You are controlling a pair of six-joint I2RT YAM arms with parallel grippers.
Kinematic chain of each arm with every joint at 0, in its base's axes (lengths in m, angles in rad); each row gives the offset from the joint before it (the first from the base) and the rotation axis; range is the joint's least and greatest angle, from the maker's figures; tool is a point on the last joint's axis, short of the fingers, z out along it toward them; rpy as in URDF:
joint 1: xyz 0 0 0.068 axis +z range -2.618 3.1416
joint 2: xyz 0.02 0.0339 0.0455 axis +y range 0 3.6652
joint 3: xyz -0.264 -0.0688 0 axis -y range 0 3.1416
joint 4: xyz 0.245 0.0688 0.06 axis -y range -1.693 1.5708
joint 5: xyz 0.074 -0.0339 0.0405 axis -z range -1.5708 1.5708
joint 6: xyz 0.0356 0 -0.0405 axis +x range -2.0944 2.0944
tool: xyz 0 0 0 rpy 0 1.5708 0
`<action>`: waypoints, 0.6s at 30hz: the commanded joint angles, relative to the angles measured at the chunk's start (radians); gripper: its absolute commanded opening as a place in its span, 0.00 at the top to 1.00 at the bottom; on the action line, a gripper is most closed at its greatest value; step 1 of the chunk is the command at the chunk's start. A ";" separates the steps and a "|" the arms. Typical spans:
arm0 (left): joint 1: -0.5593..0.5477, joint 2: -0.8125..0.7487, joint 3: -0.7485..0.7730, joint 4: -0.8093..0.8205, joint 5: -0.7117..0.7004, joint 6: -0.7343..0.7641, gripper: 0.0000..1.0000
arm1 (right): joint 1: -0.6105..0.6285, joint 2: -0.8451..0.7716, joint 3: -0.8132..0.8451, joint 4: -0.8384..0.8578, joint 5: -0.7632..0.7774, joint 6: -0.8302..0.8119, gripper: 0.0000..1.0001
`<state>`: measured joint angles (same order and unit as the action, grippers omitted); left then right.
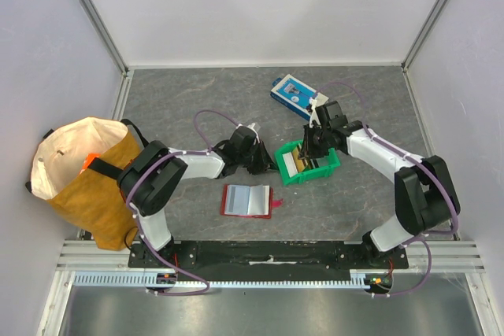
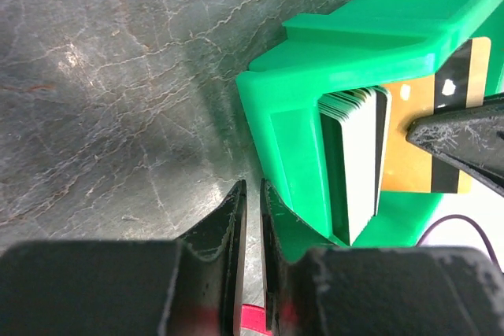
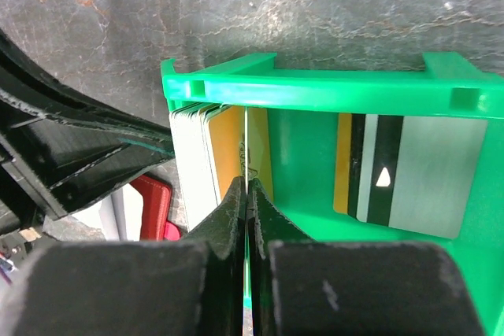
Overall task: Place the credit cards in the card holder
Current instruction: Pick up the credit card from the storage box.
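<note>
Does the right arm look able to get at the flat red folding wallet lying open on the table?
Probably yes: the wallet lies uncovered near the green plastic bin, where the right gripper is shut on a thin card; nothing stands between them.

Grey table (image 1: 181,92) bears green bin (image 1: 293,178), open card holder (image 1: 247,201), blue box (image 1: 293,94) and tan bag (image 1: 87,186)
</note>
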<state>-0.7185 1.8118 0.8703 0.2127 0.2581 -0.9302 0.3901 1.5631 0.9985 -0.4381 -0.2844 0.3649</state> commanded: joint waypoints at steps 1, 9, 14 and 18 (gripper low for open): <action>0.001 -0.078 0.009 -0.012 -0.048 0.045 0.83 | 0.001 -0.066 0.052 -0.007 0.102 -0.021 1.00; 0.001 -0.190 -0.008 -0.125 -0.158 0.114 0.71 | 0.003 -0.201 0.051 -0.021 0.174 -0.038 1.00; 0.001 -0.316 -0.036 -0.232 -0.244 0.172 0.64 | 0.016 -0.310 0.019 -0.008 0.154 0.028 1.00; 0.002 -0.442 -0.103 -0.328 -0.335 0.192 0.55 | 0.114 -0.400 -0.053 0.053 0.215 0.140 1.00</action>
<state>-0.7185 1.4960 0.8242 0.0036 0.0494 -0.8135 0.4183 1.2469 0.9962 -0.4549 -0.1261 0.3958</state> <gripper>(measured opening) 0.416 0.010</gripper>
